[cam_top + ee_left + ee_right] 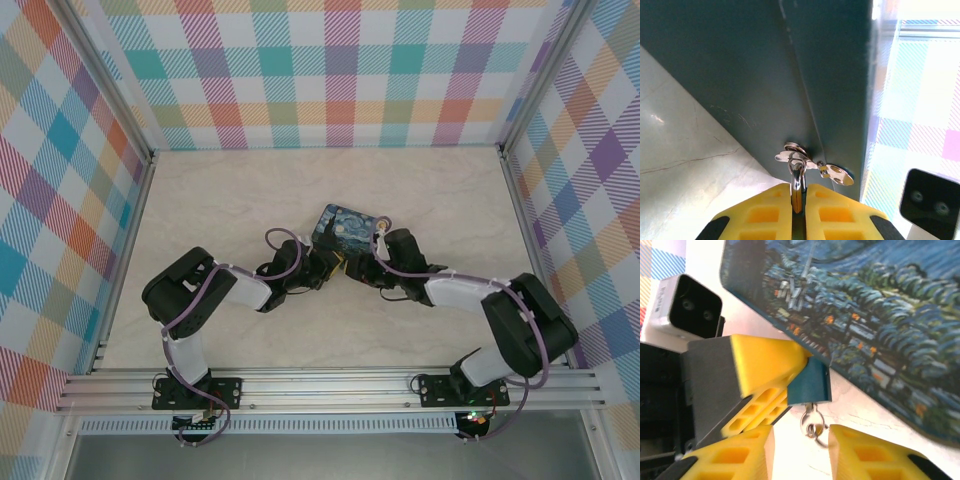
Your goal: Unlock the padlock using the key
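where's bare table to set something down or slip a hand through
Free: the far strip of table between the tin and back wall, and the near patch between both arms and the front rail. Crowded: the middle, where left gripper and right gripper meet at the padlock beside the tin.

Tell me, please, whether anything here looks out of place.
Nothing is spilled or damaged. The key sits in the bottom of the padlock beside the starry-print tin, while the left gripper pinches the padlock and the right gripper is open.
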Available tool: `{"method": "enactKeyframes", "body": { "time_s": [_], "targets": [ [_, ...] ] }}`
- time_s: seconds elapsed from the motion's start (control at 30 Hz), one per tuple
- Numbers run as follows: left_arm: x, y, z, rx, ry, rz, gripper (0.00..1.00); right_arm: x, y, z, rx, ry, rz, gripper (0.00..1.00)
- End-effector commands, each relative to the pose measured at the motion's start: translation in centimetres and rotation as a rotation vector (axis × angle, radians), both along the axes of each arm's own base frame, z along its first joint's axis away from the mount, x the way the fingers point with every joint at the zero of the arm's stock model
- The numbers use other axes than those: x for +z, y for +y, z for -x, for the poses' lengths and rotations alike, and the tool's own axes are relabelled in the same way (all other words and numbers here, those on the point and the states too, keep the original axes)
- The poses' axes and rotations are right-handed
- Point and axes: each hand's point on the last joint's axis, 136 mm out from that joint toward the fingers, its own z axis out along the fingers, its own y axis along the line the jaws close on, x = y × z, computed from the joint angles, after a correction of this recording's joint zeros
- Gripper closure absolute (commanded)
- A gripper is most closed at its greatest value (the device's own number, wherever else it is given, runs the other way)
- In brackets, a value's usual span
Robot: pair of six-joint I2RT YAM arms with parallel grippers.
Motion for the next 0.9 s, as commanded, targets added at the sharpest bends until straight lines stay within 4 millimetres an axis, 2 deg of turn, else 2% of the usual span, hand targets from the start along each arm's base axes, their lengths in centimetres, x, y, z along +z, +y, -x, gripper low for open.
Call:
{"method": "enactKeyframes", "body": {
  "time_s": [0.0,0.1,0.2,0.37,0.5,0.6,0.7,0.87],
  "targets": [
    [2.3,-0.9,-0.2,-0.002,-0.043,0.048,1.0,0.3,-2.0,0.3,-0.001,-0.081,0.105,0.58],
    [2.5,-1.0,-0.2,-0.009,-0.035,0.044,1.0,0.8,-3.3,0.6,0.037,-0.178,0.206,0.53],
    [2.7,-1.1,-0.1,-0.009,-0.018,0.044,1.0,2.0,-3.5,0.9,0.109,-0.319,0.266,0.53],
    [2.9,-1.0,0.2,-0.002,0.018,0.057,1.0,4.3,-2.4,1.7,0.258,-0.616,0.479,0.49],
    [3.0,-1.0,0.4,-0.004,0.055,0.064,1.0,6.7,-2.5,1.3,0.32,-0.876,0.7,0.46],
    [3.1,-1.0,0.5,-0.004,0.075,0.074,1.0,8.2,-2.4,1.5,0.375,-1.042,0.814,0.38],
    [3.0,-0.8,0.4,0.006,0.095,0.08,1.0,7.9,-2.3,2.2,0.482,-1.14,0.893,0.33],
    [3.1,-0.9,0.5,0.008,0.117,0.098,1.0,5.9,-2.1,3.6,0.638,-1.254,0.99,0.28]
  ]
}}
